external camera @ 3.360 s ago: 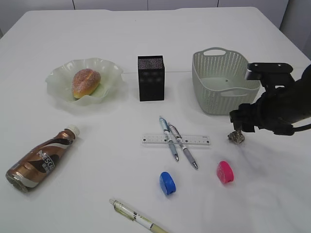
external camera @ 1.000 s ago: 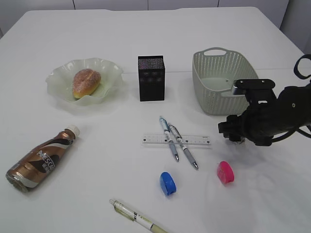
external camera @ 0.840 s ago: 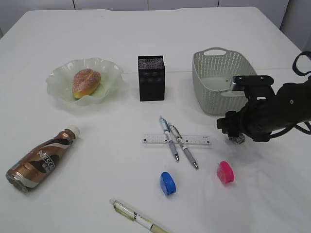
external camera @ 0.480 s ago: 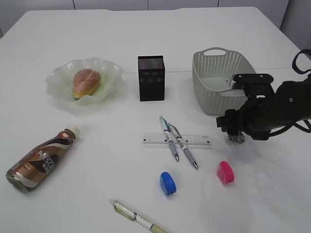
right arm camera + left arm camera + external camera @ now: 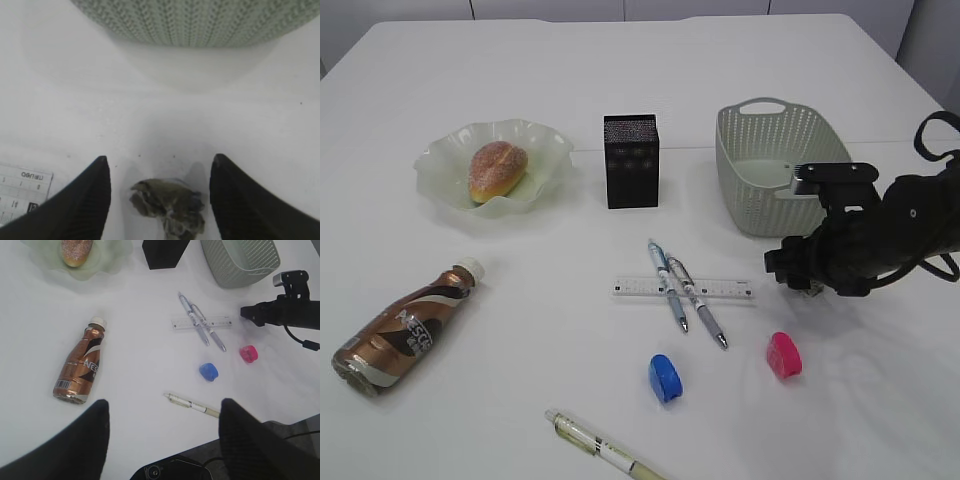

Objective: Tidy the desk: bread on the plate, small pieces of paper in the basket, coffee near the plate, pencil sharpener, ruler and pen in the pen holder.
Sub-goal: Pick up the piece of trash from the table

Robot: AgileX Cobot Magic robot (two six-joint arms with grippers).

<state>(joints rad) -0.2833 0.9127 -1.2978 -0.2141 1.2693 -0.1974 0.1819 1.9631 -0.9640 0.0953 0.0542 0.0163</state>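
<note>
A crumpled small piece of paper [image 5: 169, 206] lies on the table between the fingers of my right gripper [image 5: 160, 160], which is open and low over it, just in front of the basket [image 5: 195, 22]. From outside, the right gripper [image 5: 802, 281] hides the paper. Bread [image 5: 497, 170] sits on the green plate [image 5: 440, 152]. The coffee bottle [image 5: 405, 325] lies on its side at the left. A ruler [image 5: 730, 290] with two pens [image 5: 670, 288] across it, a blue sharpener [image 5: 663, 376], a pink sharpener [image 5: 783, 354] and another pen [image 5: 600, 448] lie in front of the black pen holder [image 5: 631, 160]. My left gripper [image 5: 165, 402] hangs open, high above the table.
The grey-green basket [image 5: 750, 205] stands right behind the right gripper. The right arm [image 5: 900, 235] reaches in from the right edge. The pink sharpener lies a short way in front of that gripper.
The right gripper has come left and down over the paper, which showed beside it before and is now covered in the exterior view. Nothing else has moved.
</note>
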